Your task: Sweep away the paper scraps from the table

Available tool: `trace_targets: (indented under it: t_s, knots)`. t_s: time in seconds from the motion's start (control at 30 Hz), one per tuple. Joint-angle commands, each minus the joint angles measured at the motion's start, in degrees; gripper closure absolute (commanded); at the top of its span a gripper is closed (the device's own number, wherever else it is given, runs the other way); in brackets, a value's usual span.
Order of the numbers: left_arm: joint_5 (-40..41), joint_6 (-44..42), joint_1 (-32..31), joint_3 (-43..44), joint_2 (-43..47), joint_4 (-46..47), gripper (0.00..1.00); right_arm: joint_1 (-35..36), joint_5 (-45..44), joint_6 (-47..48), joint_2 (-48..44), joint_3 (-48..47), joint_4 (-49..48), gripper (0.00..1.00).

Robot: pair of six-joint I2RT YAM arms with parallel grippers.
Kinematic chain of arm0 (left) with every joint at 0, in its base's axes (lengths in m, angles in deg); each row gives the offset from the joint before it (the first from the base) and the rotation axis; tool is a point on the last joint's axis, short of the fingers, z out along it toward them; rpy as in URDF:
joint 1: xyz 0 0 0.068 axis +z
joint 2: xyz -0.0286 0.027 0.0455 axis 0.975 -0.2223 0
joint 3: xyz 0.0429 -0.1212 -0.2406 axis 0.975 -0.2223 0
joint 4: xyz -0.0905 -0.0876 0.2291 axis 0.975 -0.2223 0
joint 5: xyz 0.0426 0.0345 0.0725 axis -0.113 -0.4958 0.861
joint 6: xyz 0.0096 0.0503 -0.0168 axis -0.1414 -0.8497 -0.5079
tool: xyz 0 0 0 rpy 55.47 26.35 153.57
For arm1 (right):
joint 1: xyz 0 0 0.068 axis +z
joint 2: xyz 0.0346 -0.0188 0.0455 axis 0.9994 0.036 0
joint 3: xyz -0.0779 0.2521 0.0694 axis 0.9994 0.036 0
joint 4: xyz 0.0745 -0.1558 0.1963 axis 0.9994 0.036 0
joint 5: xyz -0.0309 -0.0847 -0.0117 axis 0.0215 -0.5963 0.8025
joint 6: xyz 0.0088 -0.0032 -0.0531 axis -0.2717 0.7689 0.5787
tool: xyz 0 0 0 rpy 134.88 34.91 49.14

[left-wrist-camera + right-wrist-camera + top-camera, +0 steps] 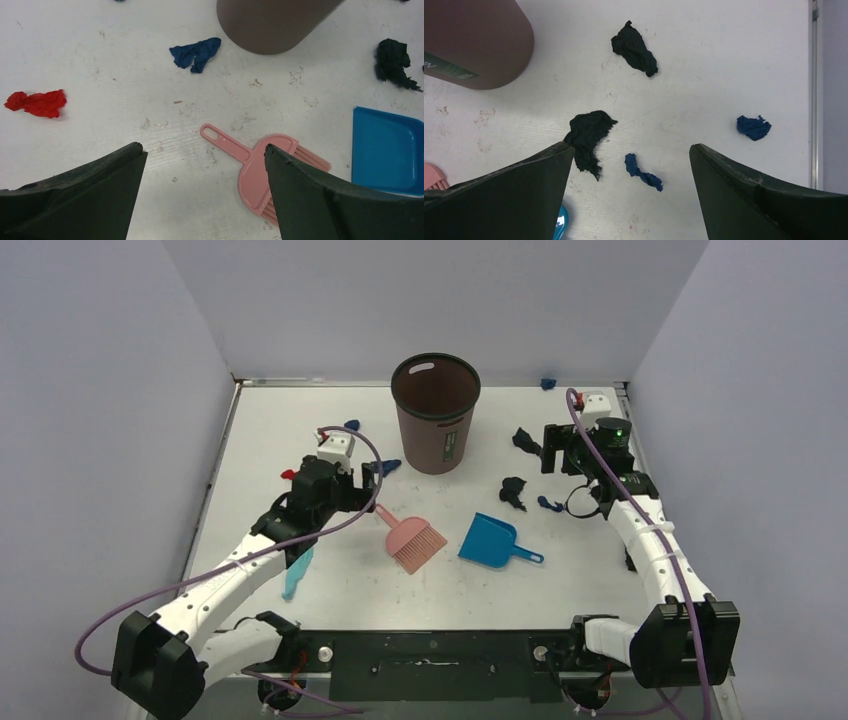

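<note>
Left gripper [204,149] and right gripper [631,147] both hang wide open and empty; I'd have the left close squarely across the brush [256,176] handle, lower centre, not the bristles.

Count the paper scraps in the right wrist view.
4. A black wad farthest up, a larger black wad mid-left, a blue twist between the fingers, a blue wad toward the right. The fingers may hide others.

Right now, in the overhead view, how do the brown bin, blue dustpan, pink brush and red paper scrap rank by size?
1. brown bin, clearly largest.
2. blue dustpan and pink brush: they look about alike, so not ranked.
3. red paper scrap, smallest.
</note>
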Motion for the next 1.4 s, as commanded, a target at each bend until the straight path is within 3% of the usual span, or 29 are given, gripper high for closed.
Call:
trace_targets:
  t_s: [0.0, 0.1, 0.23, 0.43, 0.63, 0.77, 1.03, 1.2, 1.37]
  knots:
    - [-2.4, -2.2, -1.6, 3.9, -3.1, -1.3, 0.12, 0.1, 0.9, -1.9, 0.0, 1.4, -5.3, 0.10]
    - [-3.4, -0.8, -2.2, 5.8, -6.1, -3.5, 0.14, 0.1, 5.9, 4.5, -0.5, 4.0, -6.3, 0.10]
    - [-5.2, 1.4, -3.8, 7.9, -9.2, -6.5, 0.21, 0.8, 17.7, 16.4, 0.9, 4.1, -0.7, 0.10]
    - [1.0, 7.1, -9.5, 11.1, -12.4, -12.7, 0.34, 5.3, 18.3, 23.2, 2.3, 5.3, 2.9, 0.10]
    - [4.0, 20.9, -11.5, 8.9, -14.1, -15.5, 0.30, 9.0, 16.3, 22.7, 2.1, 8.5, -0.5, 0.10]
    - [5.6, 26.7, -12.7, 7.5, -16.8, -15.5, 0.34, 9.1, 16.2, 22.5, 2.0, 8.7, -0.9, 0.10]
    - [8.2, 28.2, -13.0, 9.8, -23.5, -16.4, 0.42, 9.1, 18.1, 22.3, 0.1, 10.5, -1.8, 0.10]
    - [7.9, 30.6, -13.1, 11.2, -27.8, -16.5, 0.59, 9.0, 20.5, 22.6, -1.1, 11.2, -1.1, 0.10]
    - [7.2, 32.6, -13.0, 10.7, -30.5, -14.2, 0.60, 8.8, 21.0, 22.7, -0.9, 11.3, -0.6, 0.10]
